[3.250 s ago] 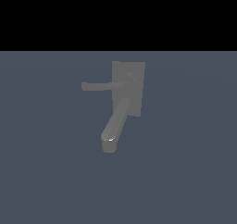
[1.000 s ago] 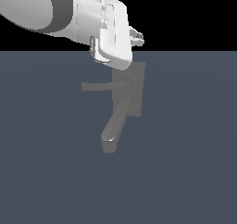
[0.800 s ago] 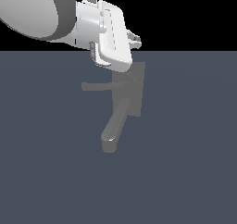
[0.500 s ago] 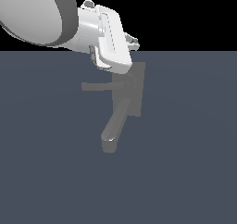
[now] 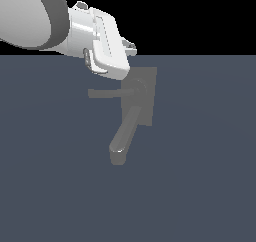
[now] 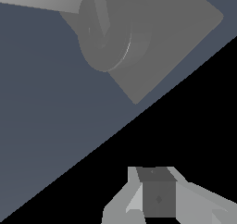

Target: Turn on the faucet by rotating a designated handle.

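The grey faucet [image 5: 144, 97] has a flat back plate, a thick spout [image 5: 120, 147] running down toward the camera, and a thin handle [image 5: 104, 92] sticking out to the exterior view's left from a round hub. My gripper [image 5: 114, 66] hangs just above the hub and handle, apart from them, with its fingertips showing past the white hand. In the wrist view the gripper [image 6: 157, 197] shows its fingers pressed together, shut on nothing. That view also holds the hub [image 6: 109, 40], the back plate [image 6: 180, 28] and the handle [image 6: 41, 0].
The faucet is mounted on a plain blue-grey surface [image 5: 200, 176]. The thick white and grey arm link [image 5: 30, 16] fills the upper part of the exterior view's left.
The arm entered the view from above. Over the last second the hand slid a little toward the exterior view's left and lower, nearer the hub. The faucet has not moved.
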Controlling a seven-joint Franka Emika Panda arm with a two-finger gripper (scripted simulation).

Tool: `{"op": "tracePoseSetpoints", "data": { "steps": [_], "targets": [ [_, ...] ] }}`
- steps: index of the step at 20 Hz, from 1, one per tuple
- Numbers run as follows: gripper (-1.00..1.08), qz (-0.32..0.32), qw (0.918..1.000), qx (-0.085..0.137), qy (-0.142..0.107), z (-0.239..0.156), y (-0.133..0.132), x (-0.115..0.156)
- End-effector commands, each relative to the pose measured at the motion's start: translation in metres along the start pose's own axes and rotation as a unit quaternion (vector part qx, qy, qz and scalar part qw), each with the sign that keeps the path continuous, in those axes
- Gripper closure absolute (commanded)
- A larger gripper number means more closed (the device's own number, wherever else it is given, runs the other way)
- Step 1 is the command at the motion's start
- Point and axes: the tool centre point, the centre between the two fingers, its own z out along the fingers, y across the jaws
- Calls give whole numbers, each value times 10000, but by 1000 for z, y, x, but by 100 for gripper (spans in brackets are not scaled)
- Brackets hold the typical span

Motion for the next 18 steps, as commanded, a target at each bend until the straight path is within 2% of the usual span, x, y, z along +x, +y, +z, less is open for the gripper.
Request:
{"op": "tracePoseSetpoints", "data": {
  "steps": [1,6,10,14,18],
  "targets": [
    [108,-72,10000,-25,52,-2,0,2],
    [108,-76,10000,-26,54,-2,0,2],
    [108,-134,9998,-120,58,-3,1,6],
    [108,-267,9991,-323,71,-6,4,14],
    [108,-466,9969,-635,92,-11,9,27]
  ]
}}
